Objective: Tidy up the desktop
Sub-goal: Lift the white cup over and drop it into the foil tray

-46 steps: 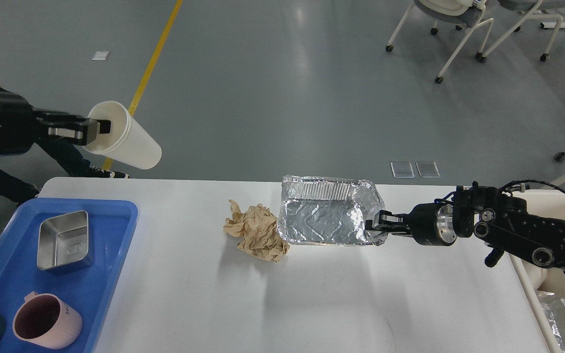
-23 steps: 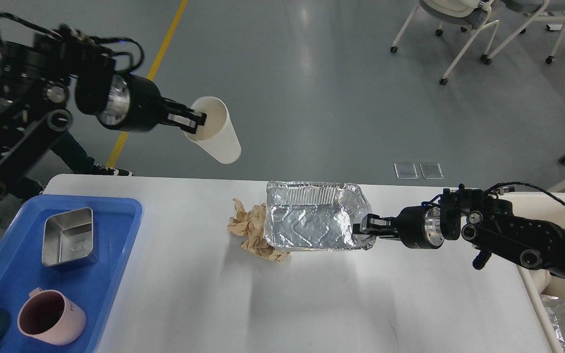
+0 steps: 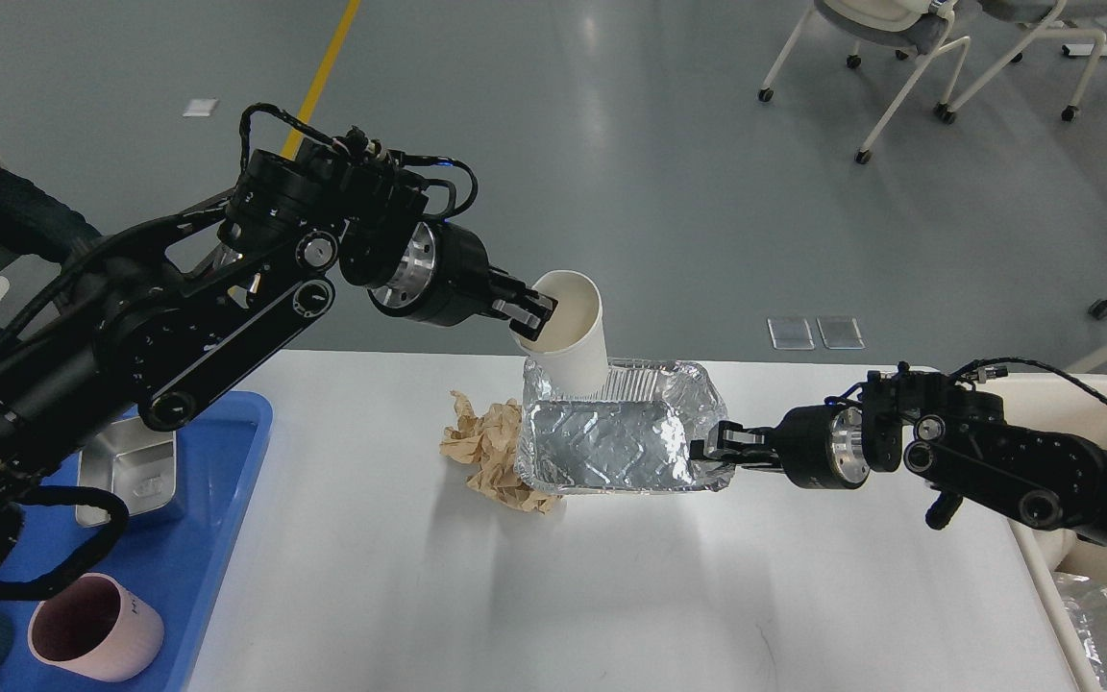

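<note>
The white tabletop (image 3: 611,586) fills the lower view, grey floor and wheeled chairs (image 3: 899,58) beyond. Its near middle lies bare. The left gripper (image 3: 527,315) jaws pinch a paper cup (image 3: 568,332) over the foil tray (image 3: 611,437); the right gripper (image 3: 715,450) jaws clamp the tray's edge away from the crumpled paper (image 3: 491,452).

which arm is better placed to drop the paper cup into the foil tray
Left. The left gripper already holds the paper cup by its rim, right over the foil tray. The right gripper is occupied gripping the tray's right edge.
</note>
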You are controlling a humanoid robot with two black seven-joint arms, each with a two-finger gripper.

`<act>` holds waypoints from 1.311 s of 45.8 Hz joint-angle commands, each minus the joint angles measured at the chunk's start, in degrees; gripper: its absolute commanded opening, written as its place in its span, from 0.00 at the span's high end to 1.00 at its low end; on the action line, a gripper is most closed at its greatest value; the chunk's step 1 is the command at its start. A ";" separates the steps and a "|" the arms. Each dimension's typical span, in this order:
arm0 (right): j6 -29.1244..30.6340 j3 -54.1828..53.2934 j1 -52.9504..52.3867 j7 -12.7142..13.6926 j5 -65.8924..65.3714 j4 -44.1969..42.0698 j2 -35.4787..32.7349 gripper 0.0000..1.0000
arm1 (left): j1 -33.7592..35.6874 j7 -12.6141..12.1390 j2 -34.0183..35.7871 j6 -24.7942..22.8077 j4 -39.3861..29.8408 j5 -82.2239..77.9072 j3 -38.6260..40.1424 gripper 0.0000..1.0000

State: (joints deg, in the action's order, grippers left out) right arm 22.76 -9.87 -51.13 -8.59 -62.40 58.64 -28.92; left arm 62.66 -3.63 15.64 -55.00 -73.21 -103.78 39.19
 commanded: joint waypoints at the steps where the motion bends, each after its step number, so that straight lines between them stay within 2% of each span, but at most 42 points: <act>1: -0.09 -0.06 -0.02 -0.02 0.00 0.16 -0.09 1.00 | -0.52 -0.24 -1.05 0.00 1.13 -2.12 -0.16 0.98; 8: -0.18 -0.15 0.06 -0.02 0.00 0.86 -0.27 1.00 | -0.96 -0.33 -5.09 0.00 5.62 -2.74 -2.80 0.98; 16: -0.26 -0.15 -0.02 -0.02 0.00 1.04 -0.35 1.00 | -0.96 -0.33 -9.92 4.46 10.71 -2.74 -6.31 0.98; 22: -0.35 -0.15 0.06 -0.11 0.00 1.04 -0.44 1.00 | -0.96 -0.41 -13.17 5.69 13.35 -2.83 -6.76 0.98; 33: -0.44 -0.41 0.15 -0.20 0.00 1.12 -0.53 1.00 | -0.70 -0.50 -15.55 10.08 16.78 -3.18 -8.86 0.95; 35: -0.44 -0.50 0.15 -0.20 0.00 1.30 -0.53 1.00 | -0.70 -0.41 -15.73 10.96 17.22 -3.18 -9.30 0.90; 37: -0.44 -0.50 0.15 -0.20 0.00 1.47 -0.53 1.00 | -0.61 -0.41 -15.99 11.75 17.75 -3.18 -9.57 0.79; 41: -0.44 -0.50 0.15 -0.20 0.00 1.56 -0.53 1.00 | -0.79 -0.41 -16.43 12.72 18.36 -2.74 -9.48 0.24; 42: -0.44 -0.50 0.15 -0.20 0.00 1.56 -0.53 1.00 | -0.87 -0.41 -16.69 13.16 18.45 -2.74 -9.48 0.15; 50: -0.44 -0.50 0.24 -0.11 0.00 1.48 -0.44 1.00 | -0.96 -0.15 -17.31 16.06 18.54 -1.86 -9.13 0.05; 60: -0.53 -0.41 0.59 -0.11 0.00 1.48 -0.53 1.00 | -0.26 -0.24 -17.49 15.97 18.45 -0.45 -8.87 0.03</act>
State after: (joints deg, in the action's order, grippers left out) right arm 22.26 -10.37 -50.74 -8.79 -62.40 60.13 -29.40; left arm 61.85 -3.81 -1.84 -38.99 -54.65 -104.60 29.91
